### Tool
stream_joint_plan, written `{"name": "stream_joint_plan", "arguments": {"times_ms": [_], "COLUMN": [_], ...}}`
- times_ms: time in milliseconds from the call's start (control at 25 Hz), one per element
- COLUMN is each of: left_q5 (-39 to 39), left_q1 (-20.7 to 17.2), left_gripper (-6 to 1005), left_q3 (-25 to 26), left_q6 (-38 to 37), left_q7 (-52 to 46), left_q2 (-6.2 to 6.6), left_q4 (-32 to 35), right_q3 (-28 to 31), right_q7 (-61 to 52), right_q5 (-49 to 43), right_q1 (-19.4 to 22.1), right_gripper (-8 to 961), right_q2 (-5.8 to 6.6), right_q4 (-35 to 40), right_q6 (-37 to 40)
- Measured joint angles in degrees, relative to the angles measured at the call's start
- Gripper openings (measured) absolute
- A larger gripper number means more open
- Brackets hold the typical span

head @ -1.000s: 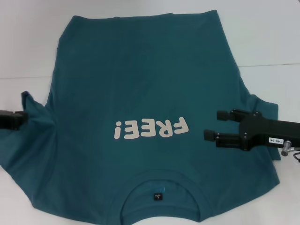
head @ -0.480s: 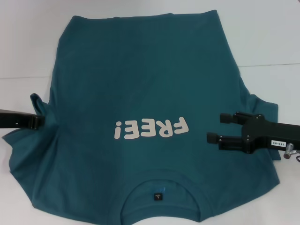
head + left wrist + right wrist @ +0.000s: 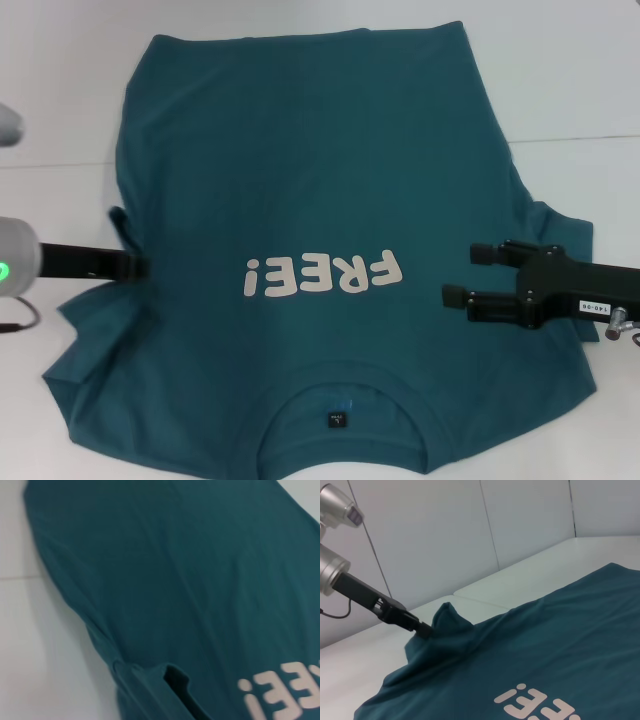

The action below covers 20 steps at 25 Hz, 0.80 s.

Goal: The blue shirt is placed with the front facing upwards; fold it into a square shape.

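Note:
The blue shirt (image 3: 320, 170) lies front up on the white table, its cream "FREE!" lettering (image 3: 322, 273) upside down to me and the collar label (image 3: 337, 419) nearest me. My left gripper (image 3: 135, 266) is shut on the shirt's left sleeve, which it holds bunched and raised against the body of the shirt. The right wrist view shows the left gripper (image 3: 422, 628) pinching that peak of fabric (image 3: 447, 614). In the left wrist view a lifted fold (image 3: 175, 680) shows on the shirt (image 3: 175, 580). My right gripper (image 3: 465, 275) hovers open over the shirt's right side, beside the lettering.
The white table (image 3: 60, 100) surrounds the shirt, with a seam line (image 3: 60, 164) running across it. White wall panels (image 3: 445, 530) stand behind the table. The shirt's right sleeve (image 3: 560, 230) lies spread flat under the right arm.
My left gripper has travelled rightward toward the chest, dragging the left sleeve in with it. The right gripper has hardly shifted.

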State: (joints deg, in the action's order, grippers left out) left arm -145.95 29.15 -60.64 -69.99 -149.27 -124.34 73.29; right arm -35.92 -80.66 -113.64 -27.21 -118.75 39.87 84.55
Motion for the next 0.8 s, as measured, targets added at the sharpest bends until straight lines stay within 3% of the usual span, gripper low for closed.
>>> {"name": "stream_joint_plan", "arguments": {"times_ms": [240,440,800], "left_q5": [4.84,5.33,3.26], "left_q1": [1.70,0.87,-7.42], "left_gripper": [118,140,489], "left_q3": [-1.71,-3.57,-3.10], "left_q6": [2.85,5.31,12.41], "left_q7": [-0.16,-0.01,13.84], "left_q2": [-0.12,0.02,-0.29], "left_q4": [-6.03,-5.09,0.34], "right_q3": [-0.23,-0.33,0.20], "right_q7": [0.04,-0.25,-0.44], "right_q5": [-0.08,-0.09,-0.04], "right_q1": [0.04,0.05,0.57], "right_gripper": [911,911,911], "right_q2": [0.04,0.11,0.20], "right_q4": [0.14,0.23,0.30], "right_q6": [0.03,0.20,0.39]}}
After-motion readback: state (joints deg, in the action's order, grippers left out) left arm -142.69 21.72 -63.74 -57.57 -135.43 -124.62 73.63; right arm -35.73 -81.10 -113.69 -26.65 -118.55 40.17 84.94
